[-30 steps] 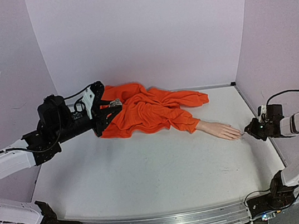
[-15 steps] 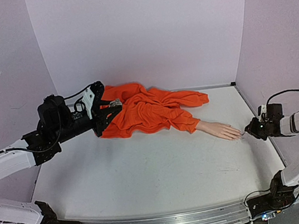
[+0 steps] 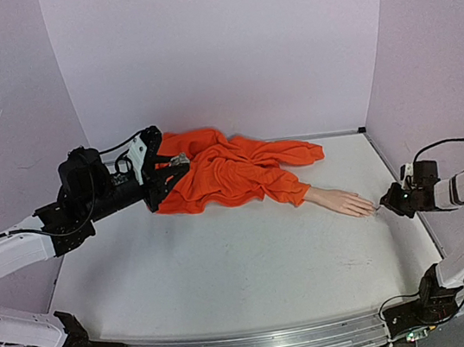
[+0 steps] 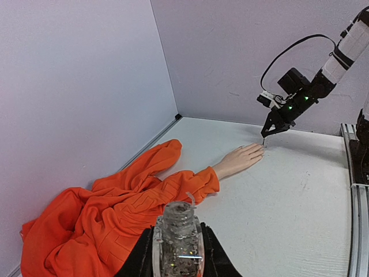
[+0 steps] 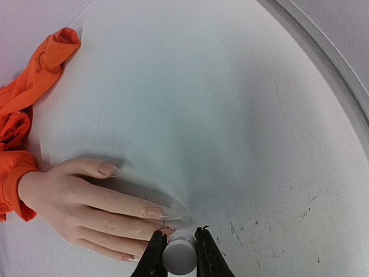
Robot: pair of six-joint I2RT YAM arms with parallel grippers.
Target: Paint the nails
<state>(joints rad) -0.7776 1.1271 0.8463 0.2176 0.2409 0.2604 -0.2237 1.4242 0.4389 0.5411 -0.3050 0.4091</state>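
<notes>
Gripping a white cap (image 5: 179, 258), the right end effector (image 5: 179, 247) sits just beside the mannequin hand's (image 5: 69, 199) nails (image 5: 154, 212), at the bench's (image 3: 228, 266) right. The left wrist view and the top external view both show the left end effector (image 4: 176, 245) clamping a clear bottle (image 4: 176, 222).

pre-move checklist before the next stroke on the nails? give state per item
1. Right gripper shut on the brush cap: ok.
2. Contact with the nails: cannot tell; in the right wrist view the cap hides the tip.
3. Mannequin hand lying flat on the table, nails facing up: ok.
4. Orange sleeve clear of the fingers: ok, the cuff ends at the wrist.
5. Left gripper shut on the bottle, well apart from the hand: ok.
6. Which nails already carry paint: cannot tell.
</notes>
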